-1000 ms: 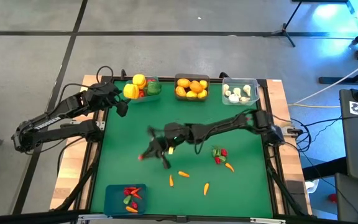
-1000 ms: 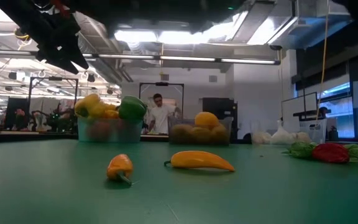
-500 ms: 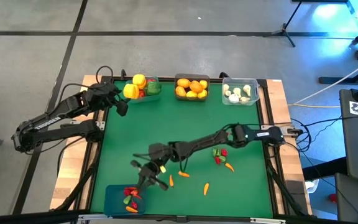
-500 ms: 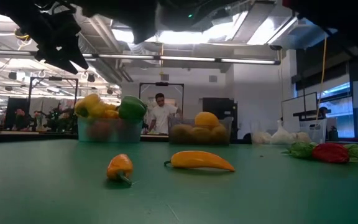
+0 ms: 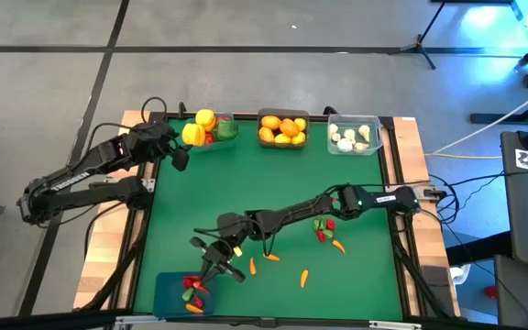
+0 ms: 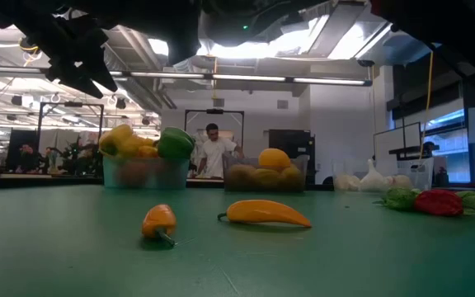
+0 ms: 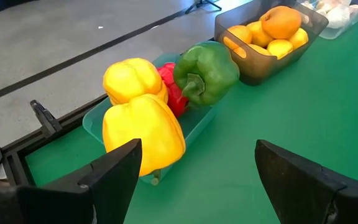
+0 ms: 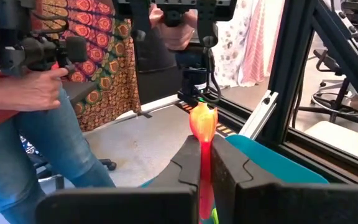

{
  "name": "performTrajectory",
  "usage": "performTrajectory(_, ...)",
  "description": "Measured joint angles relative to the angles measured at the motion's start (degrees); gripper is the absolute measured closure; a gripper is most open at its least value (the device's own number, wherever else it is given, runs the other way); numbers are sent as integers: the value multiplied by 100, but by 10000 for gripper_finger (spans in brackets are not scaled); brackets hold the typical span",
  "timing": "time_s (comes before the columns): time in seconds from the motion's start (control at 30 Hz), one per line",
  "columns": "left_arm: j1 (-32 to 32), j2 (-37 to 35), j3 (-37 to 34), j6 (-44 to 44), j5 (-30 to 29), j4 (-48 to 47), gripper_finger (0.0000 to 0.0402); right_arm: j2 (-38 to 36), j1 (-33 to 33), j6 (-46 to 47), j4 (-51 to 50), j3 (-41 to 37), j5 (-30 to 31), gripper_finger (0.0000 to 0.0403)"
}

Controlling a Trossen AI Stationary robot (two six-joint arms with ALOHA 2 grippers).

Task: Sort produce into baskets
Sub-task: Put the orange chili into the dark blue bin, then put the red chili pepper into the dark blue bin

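- right gripper (image 8: 206,163) clamped on a slim red chilli (image 8: 202,127), over the opaque blue bin (image 5: 182,293).
- judgement: centre it above the bin before letting go.
- left gripper (image 7: 191,171) spread apart beside the translucent teal pepper basket (image 7: 95,119).

Grey concrete floor (image 5: 53,82); bright ceiling lights (image 6: 221,49); patterned hanging cloth (image 8: 107,68).
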Motion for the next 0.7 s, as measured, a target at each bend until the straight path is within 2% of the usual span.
performTrajectory(0.23, 0, 0, 0, 0, 0, -1, 93, 0, 4, -7, -253, -1, -41, 379)
performTrajectory(0.53, 0, 0, 0, -59, 2, -2, 93, 0, 4, -7, -306, -2, -36, 259)
performTrajectory(0.7, 0, 0, 0, -59, 2, -6, 93, -6, -34, 27, -576, -2, 67, 220)
